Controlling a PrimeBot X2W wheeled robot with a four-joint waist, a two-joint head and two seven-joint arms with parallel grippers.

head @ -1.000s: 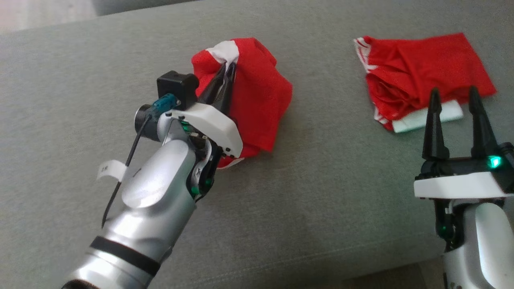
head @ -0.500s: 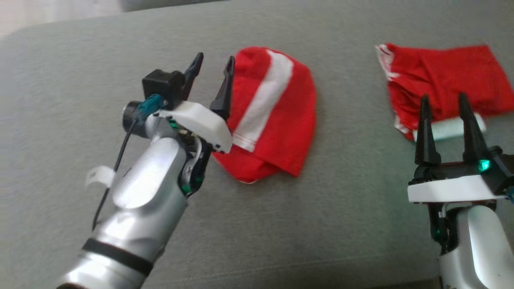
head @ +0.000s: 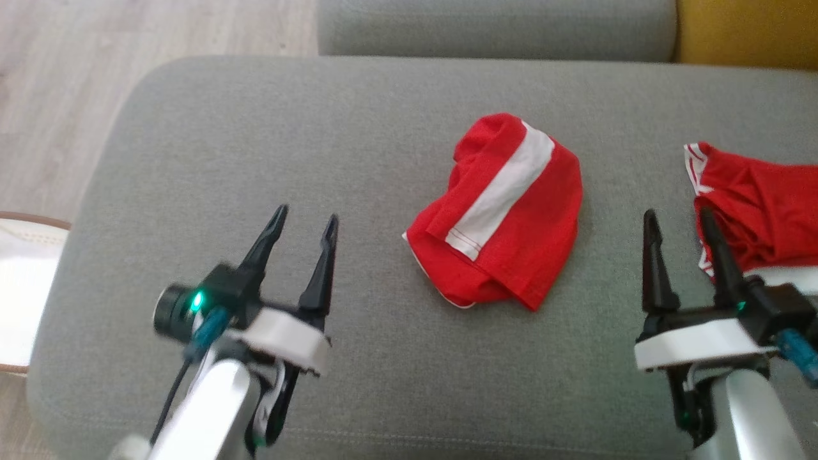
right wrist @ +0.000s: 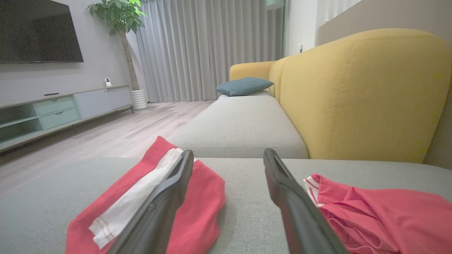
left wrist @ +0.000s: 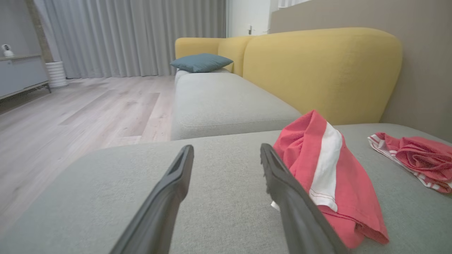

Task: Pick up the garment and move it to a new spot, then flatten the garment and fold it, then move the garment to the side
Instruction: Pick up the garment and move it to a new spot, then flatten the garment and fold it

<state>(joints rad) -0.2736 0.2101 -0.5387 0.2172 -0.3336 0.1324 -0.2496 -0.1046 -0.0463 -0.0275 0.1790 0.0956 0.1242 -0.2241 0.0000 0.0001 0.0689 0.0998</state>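
Observation:
A red garment (head: pixel 505 211) with a broad white stripe lies crumpled in a loose heap near the middle of the grey sofa seat (head: pixel 255 140). My left gripper (head: pixel 307 214) hovers to its left and nearer to me, open and empty, clear of the cloth. In the left wrist view the garment (left wrist: pixel 328 176) sits just right of the open left gripper (left wrist: pixel 226 148). My right gripper (head: pixel 676 213) is open and empty to the garment's right. Through the right wrist view the garment (right wrist: pixel 204 197) lies behind the left finger of the right gripper (right wrist: pixel 227 152).
A second red garment (head: pixel 760 211) with white trim lies bunched at the seat's right edge, close to my right gripper. A yellow backrest (left wrist: pixel 317 70) rises behind. Another grey seat (right wrist: pixel 240 123) with a blue pillow (right wrist: pixel 243 85) extends beyond. Wood floor (head: pixel 64 96) lies left.
My left gripper opened, let go of the striped garment and drew back to the left and nearer. The garment now rests on the seat. The head camera has shifted too.

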